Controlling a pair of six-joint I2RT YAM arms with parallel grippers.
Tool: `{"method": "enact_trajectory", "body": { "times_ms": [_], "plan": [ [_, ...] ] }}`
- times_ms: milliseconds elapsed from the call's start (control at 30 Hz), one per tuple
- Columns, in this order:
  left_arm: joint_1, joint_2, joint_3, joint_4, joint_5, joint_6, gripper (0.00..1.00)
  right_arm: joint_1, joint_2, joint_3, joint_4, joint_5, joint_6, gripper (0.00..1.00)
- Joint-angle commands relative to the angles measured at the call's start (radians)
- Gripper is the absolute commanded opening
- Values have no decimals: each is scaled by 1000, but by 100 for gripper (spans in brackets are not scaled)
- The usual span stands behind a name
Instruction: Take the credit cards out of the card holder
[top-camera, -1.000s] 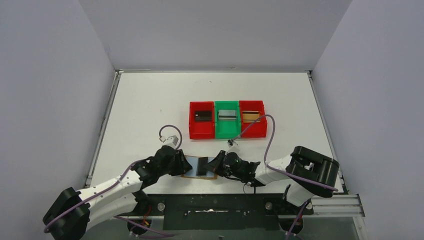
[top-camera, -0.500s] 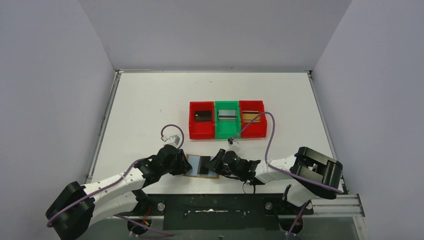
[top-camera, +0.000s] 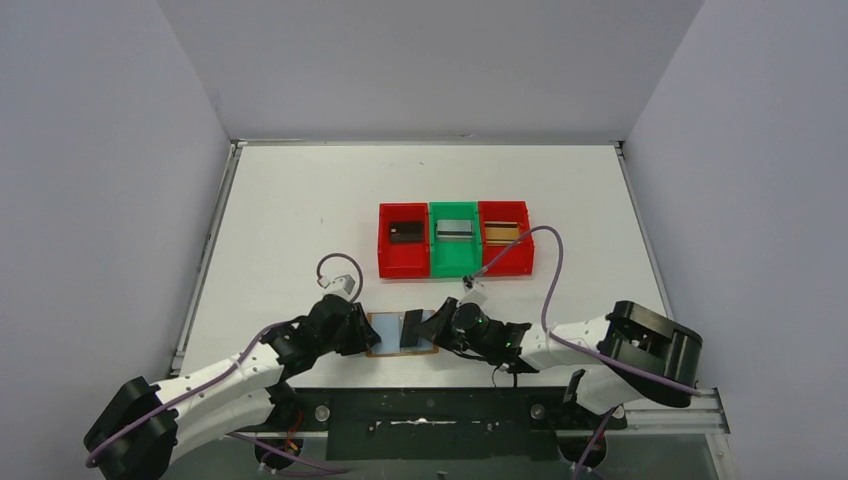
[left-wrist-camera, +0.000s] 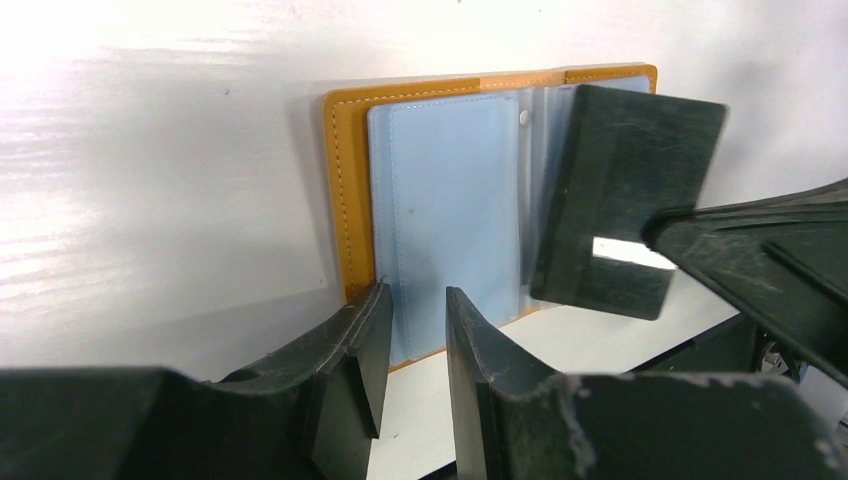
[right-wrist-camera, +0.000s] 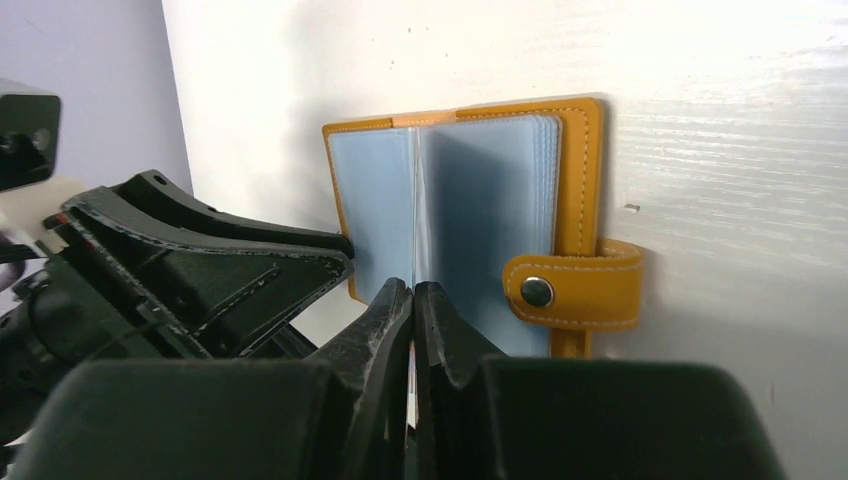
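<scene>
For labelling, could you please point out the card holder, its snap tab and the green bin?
card holder (right-wrist-camera: 480, 200): right wrist view, blue inner pocket.
snap tab (right-wrist-camera: 537, 291): right wrist view, metal stud.
green bin (top-camera: 452, 264): top view, near wall.

2 red bins (top-camera: 404, 266) (top-camera: 516, 266), 1 green bin (top-camera: 455, 265), 3 cards in bins (top-camera: 404, 232) (top-camera: 455, 230) (top-camera: 500, 233), 1 dark card (left-wrist-camera: 625, 200), 1 card holder (left-wrist-camera: 440, 220).

No readable text, label or number shows anywhere.

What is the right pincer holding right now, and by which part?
A dark card, pinched by one edge in the shut right pincer and held up over the open card holder.
</scene>
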Motion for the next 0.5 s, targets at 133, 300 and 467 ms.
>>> {"method": "enact_trajectory", "body": {
  "times_ms": [133,300,467],
  "plan": [
    [-5,-59,36,-97,-28,-12,31,-4,-170,-14,-97,92,-56,0],
    [-4,-95,84,-129,-32,-8,42,-3,-227,-17,-112,101,-129,0],
    [-4,-99,168,-201,-49,32,47,3,-277,-65,-53,101,-161,0]
  ]
}}
